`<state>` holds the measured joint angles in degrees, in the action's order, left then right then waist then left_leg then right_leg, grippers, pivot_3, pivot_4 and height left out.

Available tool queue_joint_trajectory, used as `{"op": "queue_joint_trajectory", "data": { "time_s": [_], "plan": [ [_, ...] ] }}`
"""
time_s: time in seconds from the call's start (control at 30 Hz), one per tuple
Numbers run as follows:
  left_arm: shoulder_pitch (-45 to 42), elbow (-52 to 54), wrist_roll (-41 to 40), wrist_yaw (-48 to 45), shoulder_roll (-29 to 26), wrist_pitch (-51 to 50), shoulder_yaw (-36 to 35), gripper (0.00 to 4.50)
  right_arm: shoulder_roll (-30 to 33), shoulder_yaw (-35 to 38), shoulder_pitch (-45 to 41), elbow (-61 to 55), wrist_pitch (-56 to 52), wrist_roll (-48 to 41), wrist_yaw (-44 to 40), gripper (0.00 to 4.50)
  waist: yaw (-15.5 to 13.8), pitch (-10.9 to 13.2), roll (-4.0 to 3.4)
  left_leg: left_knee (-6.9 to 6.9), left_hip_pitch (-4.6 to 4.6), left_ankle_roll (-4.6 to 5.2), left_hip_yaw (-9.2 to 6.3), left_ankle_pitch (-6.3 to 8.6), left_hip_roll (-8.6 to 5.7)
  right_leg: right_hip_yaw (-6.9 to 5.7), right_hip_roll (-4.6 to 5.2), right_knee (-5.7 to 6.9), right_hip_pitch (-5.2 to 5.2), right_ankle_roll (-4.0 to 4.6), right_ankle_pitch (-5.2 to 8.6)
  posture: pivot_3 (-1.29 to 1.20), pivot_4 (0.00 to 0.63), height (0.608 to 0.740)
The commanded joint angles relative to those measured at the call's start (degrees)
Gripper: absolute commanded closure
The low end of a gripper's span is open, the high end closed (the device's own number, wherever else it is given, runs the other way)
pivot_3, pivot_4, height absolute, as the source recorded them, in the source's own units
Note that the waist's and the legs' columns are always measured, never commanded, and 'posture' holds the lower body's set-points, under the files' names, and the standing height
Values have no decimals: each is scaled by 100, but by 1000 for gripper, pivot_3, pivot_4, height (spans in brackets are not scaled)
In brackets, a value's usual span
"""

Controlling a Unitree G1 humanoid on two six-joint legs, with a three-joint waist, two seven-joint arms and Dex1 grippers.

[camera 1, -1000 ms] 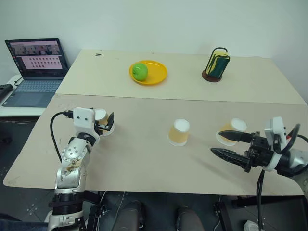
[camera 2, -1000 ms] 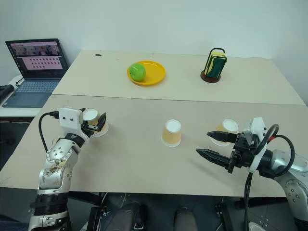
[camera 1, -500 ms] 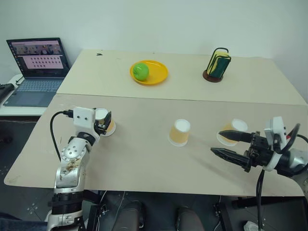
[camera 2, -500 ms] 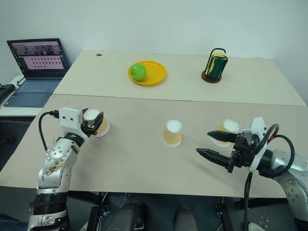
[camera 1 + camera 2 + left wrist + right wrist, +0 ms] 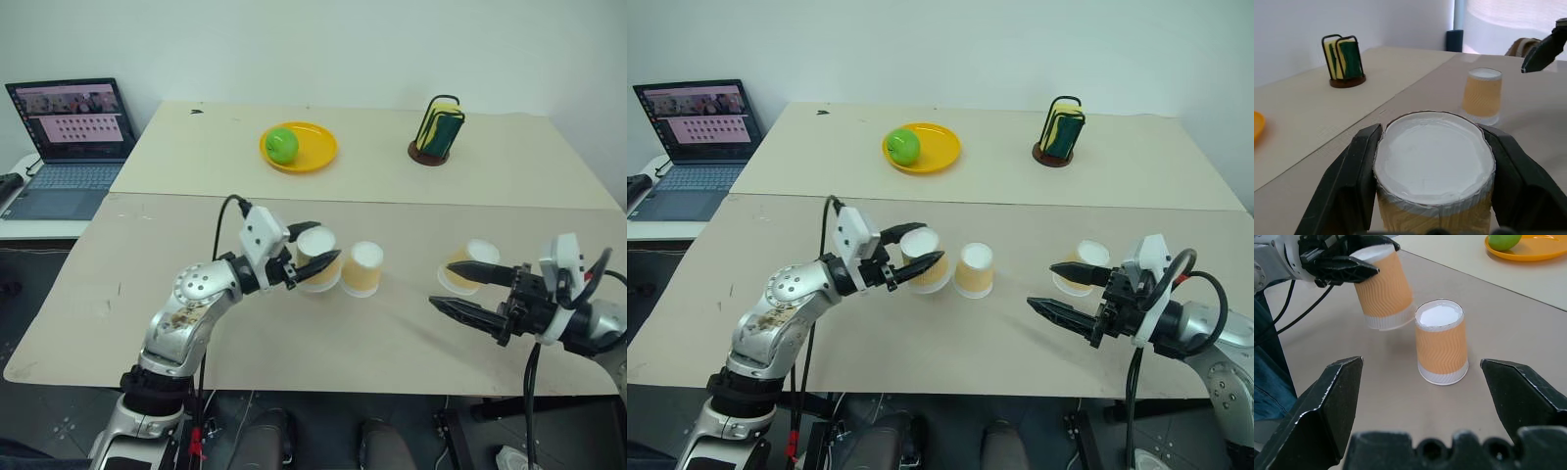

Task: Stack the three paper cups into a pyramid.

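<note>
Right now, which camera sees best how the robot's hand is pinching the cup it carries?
The left wrist view: the held cup sits close up, with a black finger pressed on each side. The right wrist view shows that cup tilted, beside the middle cup. The eye views show the left gripper holding it, small.

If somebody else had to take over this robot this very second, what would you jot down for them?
Left gripper: jaws shut on the held cup, which hangs tilted just above the table beside the middle cup.
Right gripper: jaws open, holding nothing, next to the right cup.
Done: one cup picked up and brought to the middle one.
Left: set it down beside the middle cup, then put the right cup on top of the pair.
</note>
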<state>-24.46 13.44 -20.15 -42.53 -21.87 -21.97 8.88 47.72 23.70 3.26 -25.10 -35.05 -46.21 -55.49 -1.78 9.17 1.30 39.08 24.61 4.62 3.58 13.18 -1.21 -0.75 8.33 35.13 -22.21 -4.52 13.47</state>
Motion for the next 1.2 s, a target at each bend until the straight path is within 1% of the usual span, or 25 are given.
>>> {"op": "queue_joint_trajectory", "data": {
  "time_s": [0.03,0.4,0.9,1.2],
  "plan": [
    [-343,-300,23,-222,91,237,46,1985,21,440,184,-353,65,-120,92,0,-24,0,0,1,1,2,0,1,-1,0,0,-1,-2,0,0,0,150,726],
    [-450,-794,266,-657,39,382,294,1985,-49,660,462,-562,73,-206,228,0,-33,0,0,1,4,4,-1,2,-1,0,0,-2,-1,-1,0,0,150,726],
    [-502,-1083,580,-578,52,561,283,1985,-44,661,513,-572,119,-240,301,0,-33,0,0,0,4,5,-2,2,0,1,2,-2,-3,-1,0,0,150,726],
    [-606,-1418,767,-537,149,763,312,1985,-53,680,519,-613,124,-275,307,0,-36,0,0,0,5,5,-2,2,0,1,3,-3,-3,-1,0,0,150,726]
  ]
}}
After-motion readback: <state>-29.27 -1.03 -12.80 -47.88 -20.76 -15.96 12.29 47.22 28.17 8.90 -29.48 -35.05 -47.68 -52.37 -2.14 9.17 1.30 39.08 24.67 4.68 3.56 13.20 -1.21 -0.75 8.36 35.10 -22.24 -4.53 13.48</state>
